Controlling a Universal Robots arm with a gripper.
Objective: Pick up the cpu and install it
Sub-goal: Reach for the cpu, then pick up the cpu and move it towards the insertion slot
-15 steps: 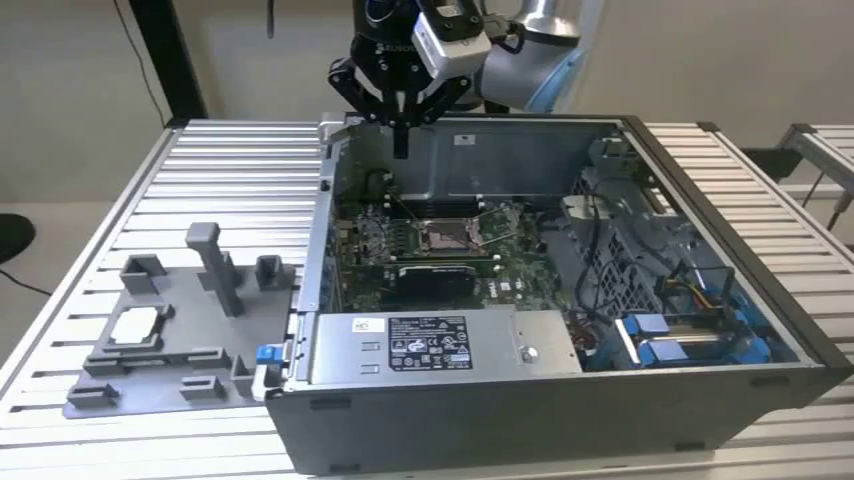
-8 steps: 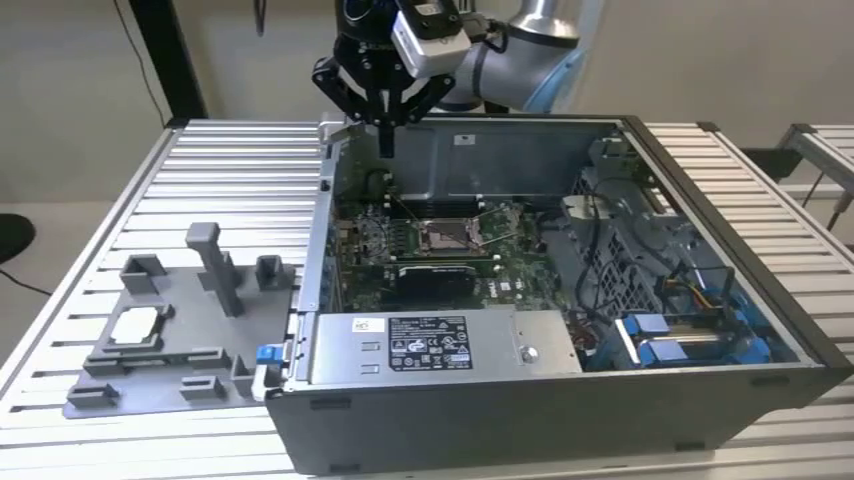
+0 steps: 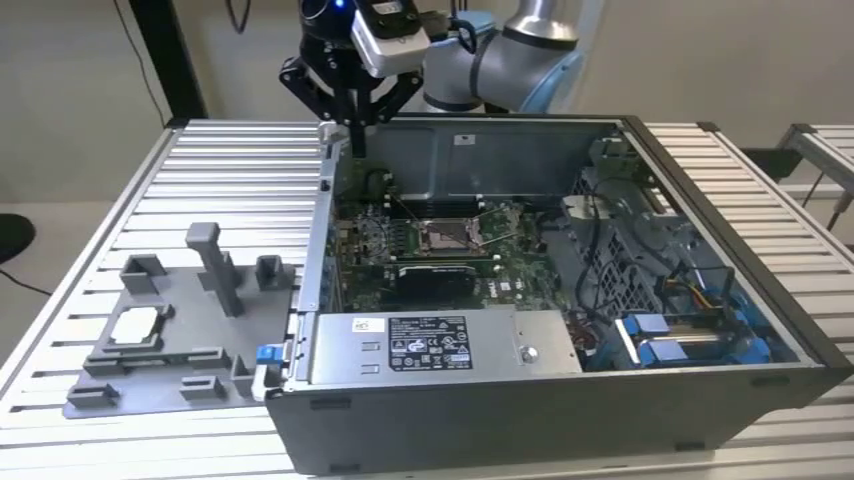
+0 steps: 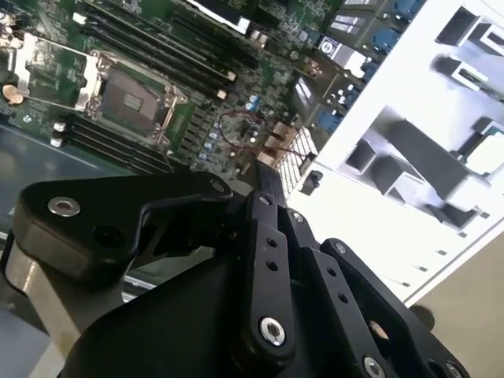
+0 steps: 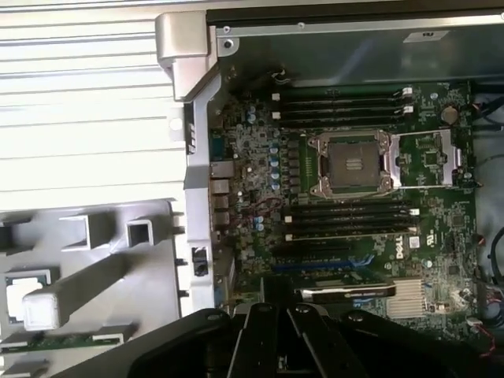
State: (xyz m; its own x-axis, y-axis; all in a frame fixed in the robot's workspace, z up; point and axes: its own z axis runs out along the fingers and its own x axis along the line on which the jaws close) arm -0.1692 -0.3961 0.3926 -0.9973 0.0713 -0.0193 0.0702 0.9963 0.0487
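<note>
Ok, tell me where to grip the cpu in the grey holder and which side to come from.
Grip the cpu by two opposite edges, coming straight down from above. It lies flat, metal top up, in a recess of the grey holder; the upright post beside it likely blocks a sideways approach.

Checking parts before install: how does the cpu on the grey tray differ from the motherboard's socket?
The cpu is pale silver-grey; the socket is dark inside a metal frame. The cpu lies on the grey tray outside the case, at the exterior view's left; the socket sits inside the case on the green motherboard. The cpu looks smaller than the framed socket. Both are square and lie flat.
</note>
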